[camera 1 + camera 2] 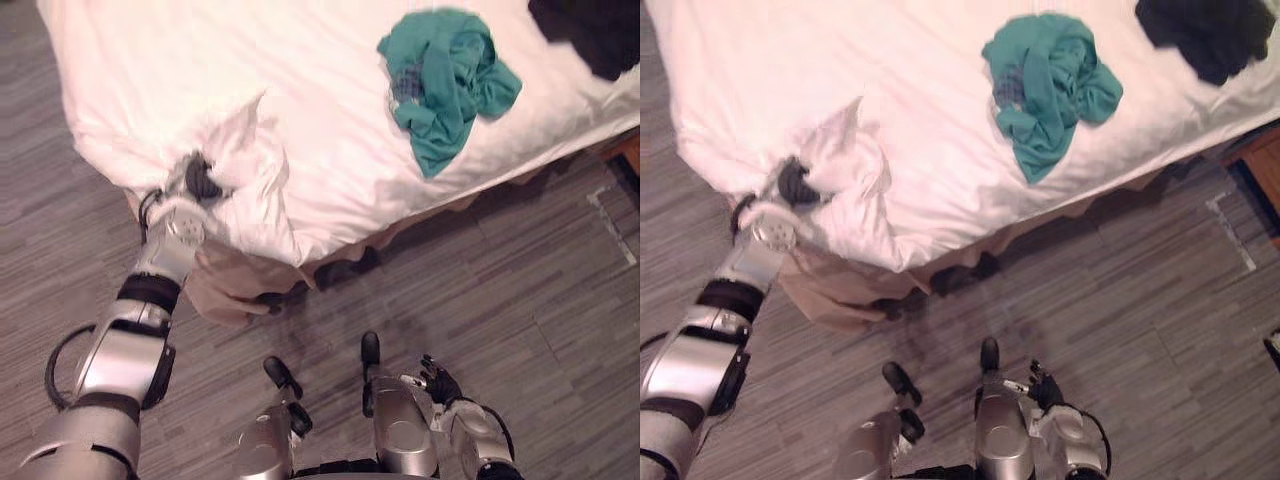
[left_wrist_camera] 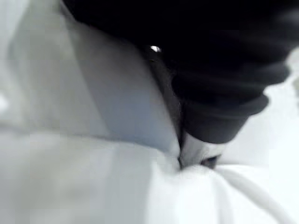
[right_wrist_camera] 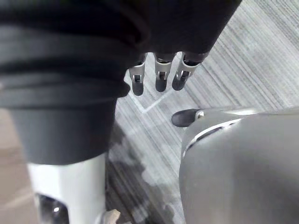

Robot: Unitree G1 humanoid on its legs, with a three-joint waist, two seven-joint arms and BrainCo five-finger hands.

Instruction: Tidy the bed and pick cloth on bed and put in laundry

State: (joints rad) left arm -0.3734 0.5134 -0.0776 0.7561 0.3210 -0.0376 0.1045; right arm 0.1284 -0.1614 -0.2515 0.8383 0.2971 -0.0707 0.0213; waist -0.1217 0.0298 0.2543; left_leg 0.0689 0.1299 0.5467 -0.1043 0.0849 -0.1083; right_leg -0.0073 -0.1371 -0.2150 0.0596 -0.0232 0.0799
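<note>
Showing, in the left eye view, the left hand [image 1: 198,180] lying buried in a bunched corner of the white sheet [image 1: 255,150] at 9 o'clock, probably to pull it smooth; whether it is clasping the cloth cannot be told. The teal cloth [image 1: 450,80] is lying crumpled on the bed [image 1: 150,60] at 1 o'clock, a dark cloth [image 1: 590,35] at 2 o'clock, neither yet in the laundry. In the left wrist view, the sheet is crowding the hand's cover. In the right wrist view, the right hand [image 3: 160,74] is hanging idle over the floor [image 3: 261,51], fingers straight, holding nothing.

Grey wood-plank floor [image 1: 520,300], white tape corner mark [image 1: 1238,240] on it, near brown wooden furniture edge [image 1: 1262,160].
</note>
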